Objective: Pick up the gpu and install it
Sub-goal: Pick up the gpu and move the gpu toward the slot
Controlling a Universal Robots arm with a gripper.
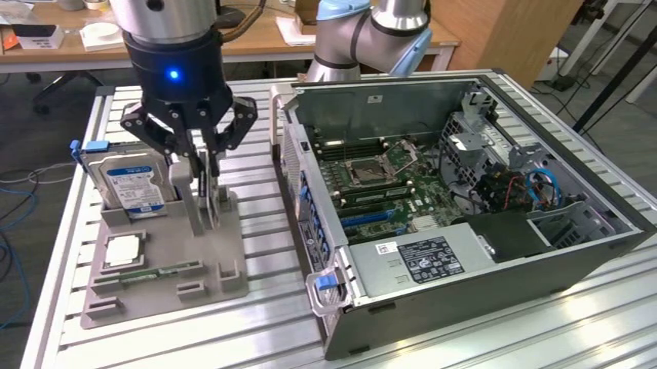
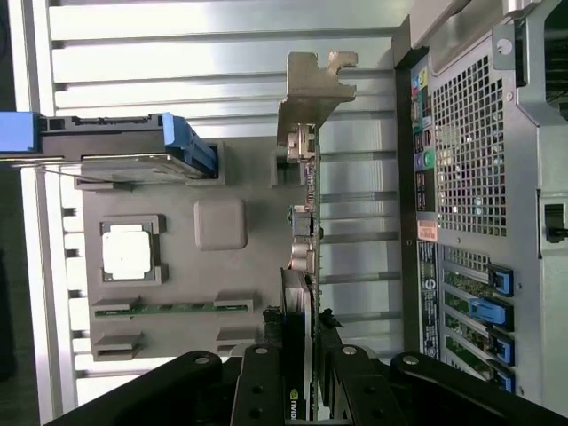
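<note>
Evidently pick-up stage: black gripper point(image 2: 300, 319) jaws clamp thin dark gpu card point(image 2: 303, 257) upright in grey plastic holder point(image 2: 177, 266); extraction likely needs straight lift.

The slatted aluminium table point(image 1: 555, 338) bears a grey parts holder point(image 1: 211, 257) and, just beside it, an open computer case point(image 1: 462, 301).

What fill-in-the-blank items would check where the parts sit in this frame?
1. The gripper grips the graphics card, which stands ____ in the grey holder.
2. The hard drive stands in the same holder, on the exterior view's ____ of the card.
3. The computer case lies with its upper side ____, showing the boards inside.

Missing words: upright; left; open
</note>
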